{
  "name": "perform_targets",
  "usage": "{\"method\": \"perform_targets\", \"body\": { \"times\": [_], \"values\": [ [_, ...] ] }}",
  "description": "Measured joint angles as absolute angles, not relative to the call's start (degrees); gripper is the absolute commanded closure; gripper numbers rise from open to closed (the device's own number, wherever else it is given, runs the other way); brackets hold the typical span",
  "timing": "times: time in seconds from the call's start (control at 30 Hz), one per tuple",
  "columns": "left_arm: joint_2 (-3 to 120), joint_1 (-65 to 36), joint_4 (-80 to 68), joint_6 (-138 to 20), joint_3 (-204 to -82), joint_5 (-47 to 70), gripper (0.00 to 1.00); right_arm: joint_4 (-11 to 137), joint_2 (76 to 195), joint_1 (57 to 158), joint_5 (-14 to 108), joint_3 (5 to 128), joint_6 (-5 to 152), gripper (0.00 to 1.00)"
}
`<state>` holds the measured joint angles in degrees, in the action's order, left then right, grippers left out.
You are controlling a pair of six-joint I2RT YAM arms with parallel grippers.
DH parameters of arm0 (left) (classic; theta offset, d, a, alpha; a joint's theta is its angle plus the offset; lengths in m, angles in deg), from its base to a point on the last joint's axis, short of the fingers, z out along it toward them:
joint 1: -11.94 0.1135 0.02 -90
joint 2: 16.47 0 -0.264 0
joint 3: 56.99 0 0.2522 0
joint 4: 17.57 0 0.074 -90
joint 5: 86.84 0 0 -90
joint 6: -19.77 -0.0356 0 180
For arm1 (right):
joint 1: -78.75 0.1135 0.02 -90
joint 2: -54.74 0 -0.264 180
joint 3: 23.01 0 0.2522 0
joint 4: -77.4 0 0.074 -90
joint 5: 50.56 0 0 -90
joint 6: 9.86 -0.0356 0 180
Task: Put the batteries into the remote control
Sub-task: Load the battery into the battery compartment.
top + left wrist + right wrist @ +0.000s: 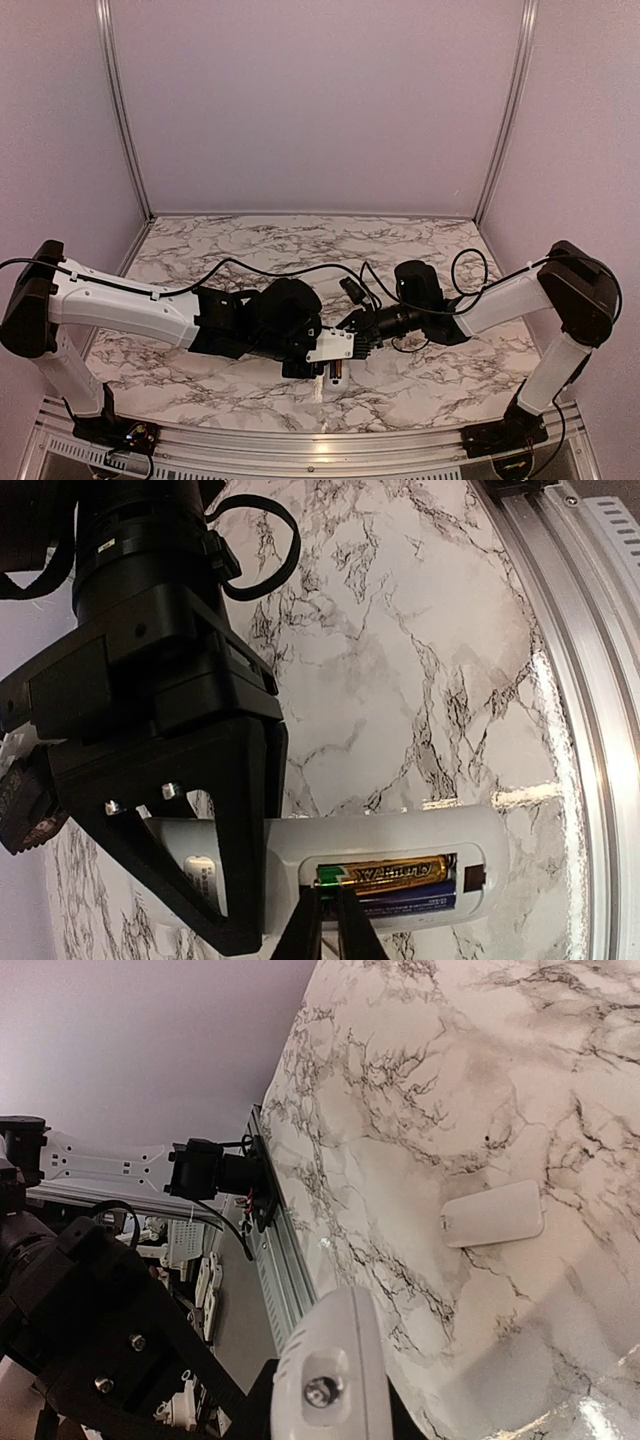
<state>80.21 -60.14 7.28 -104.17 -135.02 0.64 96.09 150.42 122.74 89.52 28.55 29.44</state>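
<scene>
Batteries, one small gold round cell and one small dark blue round cell, lie side by side in the open slot of the slim white plastic remote control, which is held up over the grey-veined marble table. On the left, the left gripper has its jaws pressed together, and the tips poke at the gold one. On the right, the right gripper pinches the remote by its other end. A flat white plastic lid lies on the table, well apart. If the poke is too hard, the remote could twist in the pinch, or a battery could pop out, since no lid covers them.
</scene>
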Motion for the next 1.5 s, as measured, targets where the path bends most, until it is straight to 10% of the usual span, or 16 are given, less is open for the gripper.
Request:
{"method": "perform_targets", "body": {
  "times": [1.5],
  "values": [
    [86.6, -67.6, 11.5, -107.5, -138.2, -11.3, 0.9, 94.4, 150.4, 122.3, 87.3, 28.8, 33.2, 1.0]
  ]
}}
